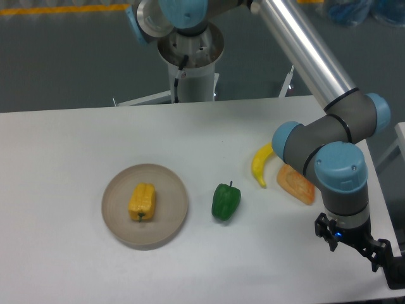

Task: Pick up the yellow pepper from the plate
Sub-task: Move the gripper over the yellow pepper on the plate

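The yellow pepper (142, 202) lies on its side in the middle of the round beige plate (116, 218), left of centre on the white table. My gripper (354, 244) is far to the right, near the table's front right corner, well away from the plate. Its dark, spread fingers show below the blue wrist joint. Its fingers are open. Nothing shows in it.
A green pepper (225, 201) stands to the right of the plate. A yellow banana (259, 166) and an orange flat piece (296, 184) lie further right, partly behind the arm's wrist (338, 171). The robot base (190, 57) is at the table's back edge.
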